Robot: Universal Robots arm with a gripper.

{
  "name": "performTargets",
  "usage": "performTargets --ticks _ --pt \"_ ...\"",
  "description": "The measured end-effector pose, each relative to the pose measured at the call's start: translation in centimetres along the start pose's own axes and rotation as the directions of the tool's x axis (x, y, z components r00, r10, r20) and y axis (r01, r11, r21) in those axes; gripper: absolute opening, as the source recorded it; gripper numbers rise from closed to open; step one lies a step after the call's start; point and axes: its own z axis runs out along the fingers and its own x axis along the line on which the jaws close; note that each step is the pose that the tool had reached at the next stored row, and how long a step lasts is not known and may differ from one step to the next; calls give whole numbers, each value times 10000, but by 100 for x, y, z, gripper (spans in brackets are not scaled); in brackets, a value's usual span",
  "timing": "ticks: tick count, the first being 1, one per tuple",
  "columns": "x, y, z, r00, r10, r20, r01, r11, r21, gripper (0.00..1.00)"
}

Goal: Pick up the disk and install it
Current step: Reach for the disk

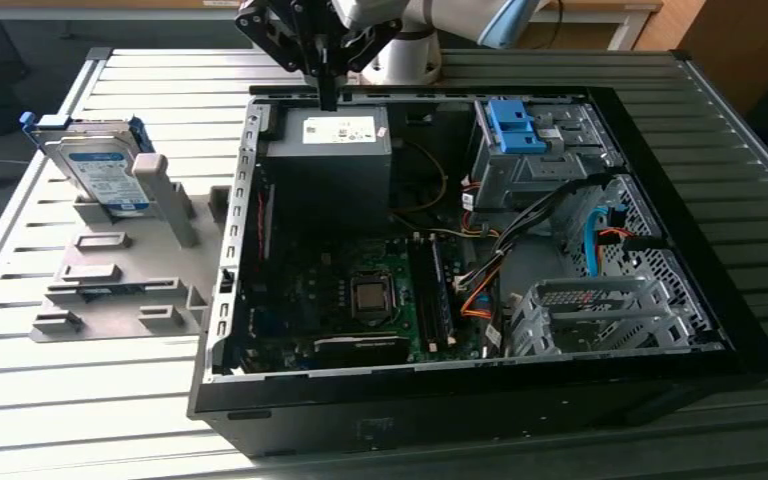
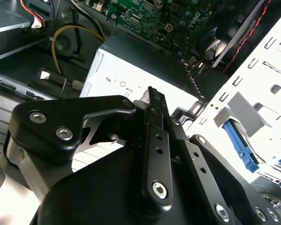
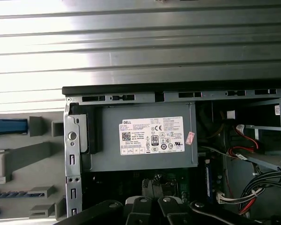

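Open computer case [image 1: 424,420] sat nearest, cables everywhere. Further back, on the exterior view's left, the disk [image 1: 97,165] stood upright in its grey holder [image 1: 117,290], untouched. Farthest, the gripper [image 1: 327,100] hovered over the power supply [image 1: 331,170], pinched shut on nothing. Heading over low, it'd probably clip the case wall.

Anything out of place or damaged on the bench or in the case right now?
Nothing stands out. The silver hard drive with its blue plastic frame stands on edge in the grey slotted holder. The gripper hangs, jaws shut, over the big grey box with a white sticker inside the open black computer case.
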Motion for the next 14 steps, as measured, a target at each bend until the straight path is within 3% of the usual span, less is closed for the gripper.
performTargets --ticks 5,6,11,14 --pt "28 -2 0 10000 0 0 0 10000 0 11" --pt "195 -13 2 10000 1 1 -1 10000 1 11" --pt "309 51 3 10000 1 -1 -1 10000 1 11" --pt "320 58 3 10000 0 0 0 10000 1 11"
